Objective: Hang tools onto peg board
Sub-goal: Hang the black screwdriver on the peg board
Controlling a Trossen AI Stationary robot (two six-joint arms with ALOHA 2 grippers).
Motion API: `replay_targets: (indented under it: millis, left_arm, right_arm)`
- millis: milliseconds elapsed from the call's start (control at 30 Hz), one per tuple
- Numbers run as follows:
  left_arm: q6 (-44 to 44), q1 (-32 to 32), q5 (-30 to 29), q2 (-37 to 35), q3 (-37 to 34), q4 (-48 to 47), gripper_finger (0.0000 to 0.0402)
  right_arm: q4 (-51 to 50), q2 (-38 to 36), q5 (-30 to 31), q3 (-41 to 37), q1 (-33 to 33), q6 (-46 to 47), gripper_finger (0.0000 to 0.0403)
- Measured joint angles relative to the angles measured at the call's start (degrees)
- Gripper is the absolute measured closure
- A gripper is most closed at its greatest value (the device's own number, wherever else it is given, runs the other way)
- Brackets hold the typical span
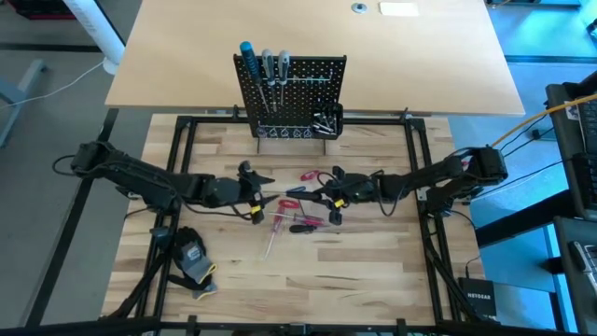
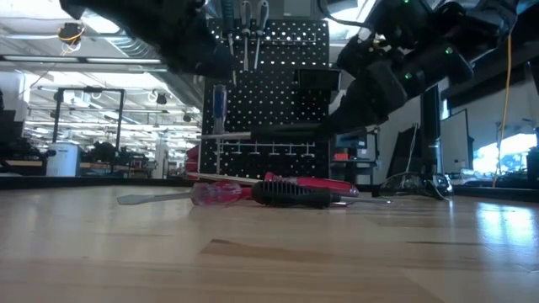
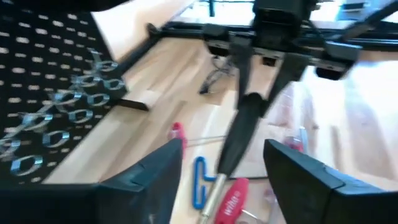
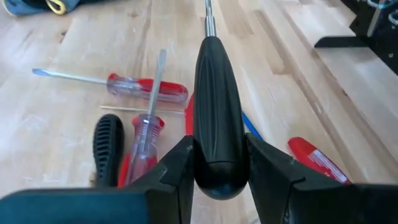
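black perforated peg board point(image 1: 291, 91), red-handled screwdrivers point(image 4: 148, 89), a black-handled screwdriver point(image 4: 216, 137), black-and-yellow glove point(image 1: 192, 259).

One camera is looking straight down from above, taking in the whole wooden table point(image 1: 280, 280), both arms and the upright peg board point(image 1: 291, 93) at the far side. A second is sitting at tabletop height, looking level across the table toward the peg board point(image 2: 278, 93) and the room behind. The left wrist camera is looking forward between its own two fingers point(image 3: 155, 174), well above the table. The right wrist camera is looking down closely past its fingers point(image 4: 180, 168). All four views are sharing the scattered tools point(image 1: 298, 210) at the table's centre.
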Motion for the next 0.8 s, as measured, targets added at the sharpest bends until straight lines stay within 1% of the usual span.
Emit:
replay_targets:
  millis: [100, 200, 333, 400, 467, 533, 633, 800]
  left_arm:
    - [0.34, 0.7, 3.43, 1.21, 2.07, 0.09, 0.0168]
    - [2.45, 0.48, 3.84, 5.33, 6.03, -3.23, 0.0165]
    - [4.58, -0.06, 4.05, 13.2, 15.75, -16.88, 0.0164]
    - [4.08, -0.03, 4.05, 16.61, 20.69, -25.29, 0.0164]
    - [3.44, 0.18, 4.02, 19.46, 24.67, -31.19, 0.0164]
    - [3.5, 0.29, 3.99, 21.32, 27.37, -32.99, 0.0164]
    - [5.46, 0.39, 4.14, 23.13, 29.74, -32.87, 0.0164]
    - [6.48, 0.83, 10.21, 24.37, 31.69, -32.56, 0.0164]
  right_arm:
    - [-2.08, 0.0, -0.16, 1.54, 0.01, -0.02, 0.0281]
    - [-4.75, 0.01, -0.45, 3.73, 0.01, -0.21, 0.0281]
    - [-7.51, 0.02, -0.51, 6.63, 0.77, -1.15, 0.0281]
    - [-9.22, 0.02, -0.35, 7.88, 1.55, -1.65, 0.0281]
    - [-10.68, 0.02, -0.29, 9.01, 2.61, -2.31, 0.0281]
    - [-11.4, 0.02, 0.01, 9.7, 3.58, -2.42, 0.0281]
    - [-12.64, 0.02, 0.54, 10.7, 4.66, -2.44, 0.0281]
    - [-14.39, 0.02, 0.93, 12.33, 4.98, -2.43, 0.0281]
